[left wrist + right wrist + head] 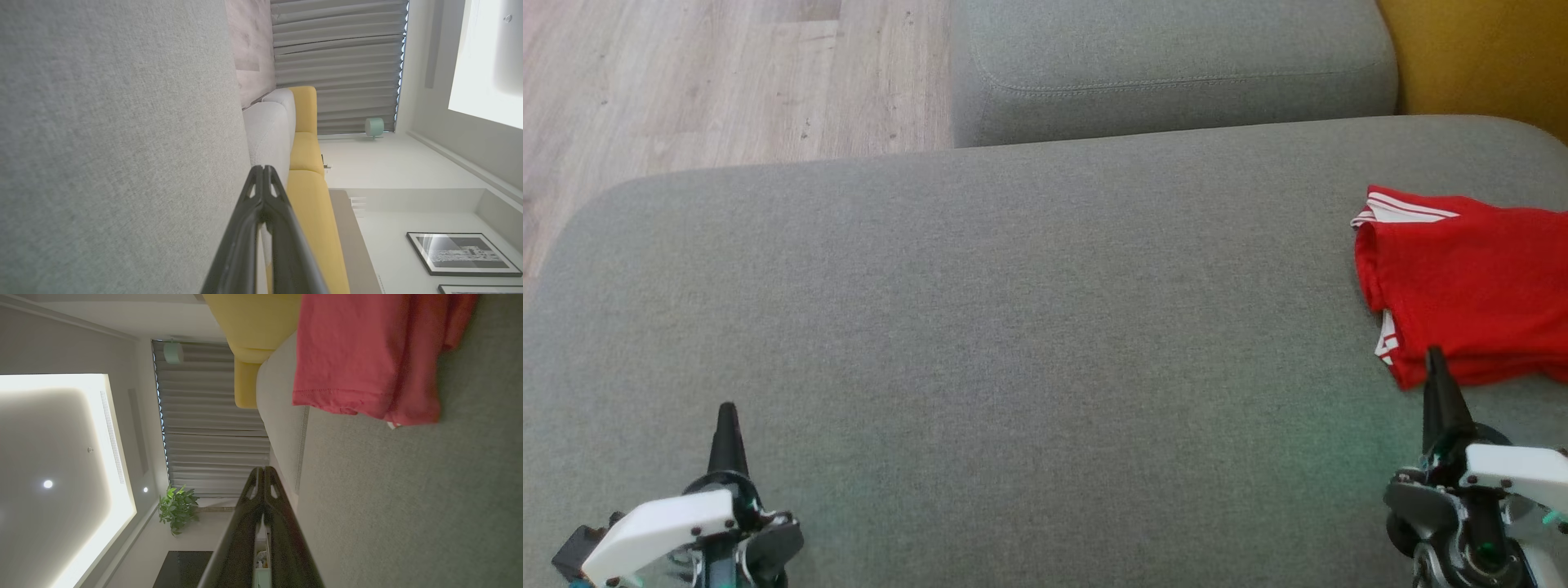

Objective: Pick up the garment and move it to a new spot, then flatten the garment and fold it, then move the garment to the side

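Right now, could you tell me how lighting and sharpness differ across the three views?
Head view: even light, garment sharp, faint green tint on the sofa. Left wrist view: bright, ceiling panel washed out. Right wrist view: dim, panel glaring, garment soft.

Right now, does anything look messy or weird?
Nothing stands out. The garment lies folded on the couch, slightly rumpled at its left edge, with striped trim peeking out. Nothing spilled or broken.
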### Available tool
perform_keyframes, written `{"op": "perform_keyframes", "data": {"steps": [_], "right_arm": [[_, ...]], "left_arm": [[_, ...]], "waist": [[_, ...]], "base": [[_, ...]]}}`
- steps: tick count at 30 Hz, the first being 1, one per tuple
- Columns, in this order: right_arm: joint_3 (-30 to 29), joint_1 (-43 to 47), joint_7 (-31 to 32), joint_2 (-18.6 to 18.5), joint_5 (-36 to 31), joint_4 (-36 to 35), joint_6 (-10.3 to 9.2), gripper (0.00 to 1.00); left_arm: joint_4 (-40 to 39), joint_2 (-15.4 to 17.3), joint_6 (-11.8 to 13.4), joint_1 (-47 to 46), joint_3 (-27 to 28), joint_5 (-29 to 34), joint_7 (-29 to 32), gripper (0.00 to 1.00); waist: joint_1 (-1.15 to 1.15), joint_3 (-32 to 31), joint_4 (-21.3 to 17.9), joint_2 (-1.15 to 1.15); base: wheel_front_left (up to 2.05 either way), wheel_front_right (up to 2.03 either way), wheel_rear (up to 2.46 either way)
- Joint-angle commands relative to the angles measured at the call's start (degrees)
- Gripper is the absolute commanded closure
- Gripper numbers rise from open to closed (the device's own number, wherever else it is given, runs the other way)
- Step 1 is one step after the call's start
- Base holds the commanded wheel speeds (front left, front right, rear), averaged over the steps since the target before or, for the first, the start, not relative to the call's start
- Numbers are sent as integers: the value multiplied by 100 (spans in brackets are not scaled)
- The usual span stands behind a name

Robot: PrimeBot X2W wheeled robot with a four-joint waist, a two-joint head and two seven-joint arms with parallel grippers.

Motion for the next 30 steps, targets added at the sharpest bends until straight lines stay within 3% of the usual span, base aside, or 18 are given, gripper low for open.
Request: {"op": "perform_keyframes", "data": {"steps": [1, 6, 30], "right_arm": [[76, -323, 64, -106, 211, -172, -4, 100], [29, -385, 142, -103, 529, -149, -4, 100], [-31, -389, 190, -61, 479, -145, -4, 100]], "left_arm": [[-138, 75, -82, -319, 212, -180, 50, 100], [-119, 71, -127, -376, 275, -478, 130, 100], [-115, 30, -127, -380, 332, -430, 176, 100]], "waist": [[0, 1, -3, 0], [0, 7, -14, 0], [0, 6, -14, 0]], "base": [[0, 0, 0], [0, 0, 0], [0, 0, 0]]}}
